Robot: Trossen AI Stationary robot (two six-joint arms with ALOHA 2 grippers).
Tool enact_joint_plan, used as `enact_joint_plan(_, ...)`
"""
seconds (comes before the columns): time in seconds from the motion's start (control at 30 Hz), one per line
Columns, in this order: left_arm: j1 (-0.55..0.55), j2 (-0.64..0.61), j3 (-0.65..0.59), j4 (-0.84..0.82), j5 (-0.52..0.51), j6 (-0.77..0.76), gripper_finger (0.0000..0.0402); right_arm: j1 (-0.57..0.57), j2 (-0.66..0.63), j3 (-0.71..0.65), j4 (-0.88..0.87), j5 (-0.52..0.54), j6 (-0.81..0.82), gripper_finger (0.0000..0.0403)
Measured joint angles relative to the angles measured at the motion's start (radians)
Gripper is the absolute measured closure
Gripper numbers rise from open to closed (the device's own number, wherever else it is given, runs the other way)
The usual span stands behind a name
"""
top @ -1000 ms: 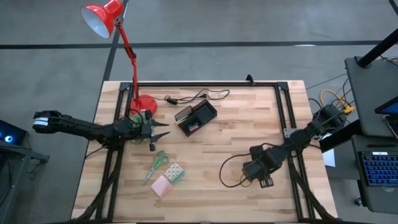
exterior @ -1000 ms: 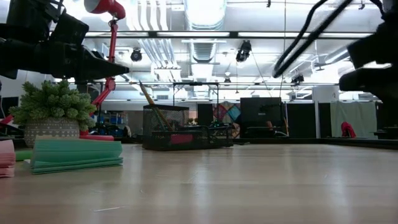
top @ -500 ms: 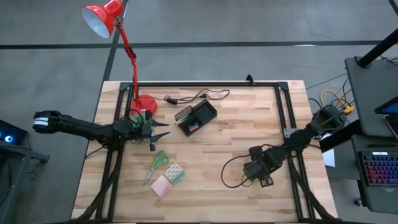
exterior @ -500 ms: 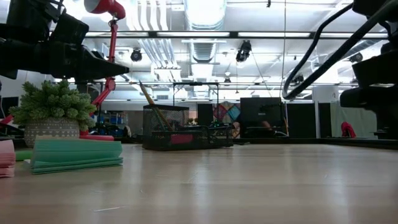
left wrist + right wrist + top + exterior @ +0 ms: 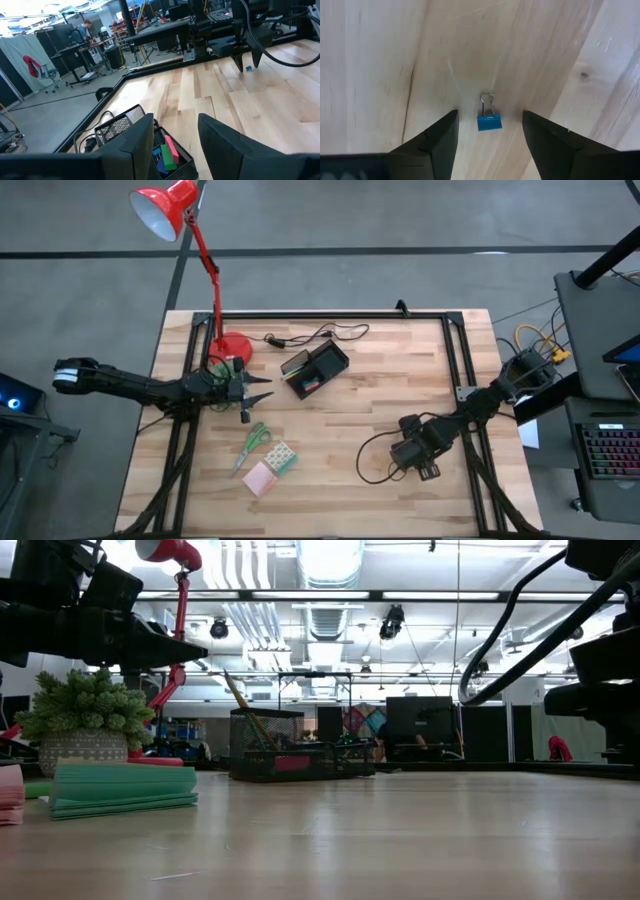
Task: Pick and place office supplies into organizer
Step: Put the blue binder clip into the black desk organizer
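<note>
- Wooden table [image 5: 330,430] filled the high view: the organizer [image 5: 314,369] sat near the far edge beside the lamp [image 5: 190,240], while scissors [image 5: 252,445], patterned block [image 5: 281,457] and pink pad [image 5: 260,478] lay toward the near-left corner.
- Left gripper [image 5: 262,395] hovered left of the organizer; right gripper [image 5: 425,472] sat near the near-right area.
- Left wrist view: spread fingers [image 5: 135,142] framed the organizer.
- Right wrist view: spread fingers [image 5: 437,137] flanked a blue binder clip [image 5: 489,119], apart from it.

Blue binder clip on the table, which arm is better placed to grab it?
Right. The right gripper hangs open straight over the clip; the left gripper waits near the organizer.
</note>
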Motion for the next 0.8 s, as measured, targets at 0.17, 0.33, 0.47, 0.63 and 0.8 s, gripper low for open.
enact_joint_plan(0.17, 0.000, 0.000, 0.000, 0.000, 0.000, 0.000, 0.0259, 0.000, -0.001, -0.001, -0.014, -0.001, 0.000, 0.0197)
enact_joint_plan(0.33, 0.000, 0.000, 0.000, 0.000, 0.000, 0.000, 0.0259, 0.000, 0.002, -0.001, -0.030, -0.006, -0.005, 0.0223)
enact_joint_plan(0.47, 0.000, 0.000, 0.000, 0.000, 0.000, 0.000, 0.0259, 0.000, 0.002, -0.002, -0.038, -0.008, -0.008, 0.0252)
enact_joint_plan(0.63, 0.000, 0.000, 0.000, 0.000, 0.000, 0.000, 0.0259, 0.000, 0.002, -0.003, -0.043, -0.010, -0.012, 0.0284)
enact_joint_plan(0.8, 0.000, 0.000, 0.000, 0.000, 0.000, 0.000, 0.0259, 0.000, 0.002, -0.003, -0.045, -0.012, -0.011, 0.0310)
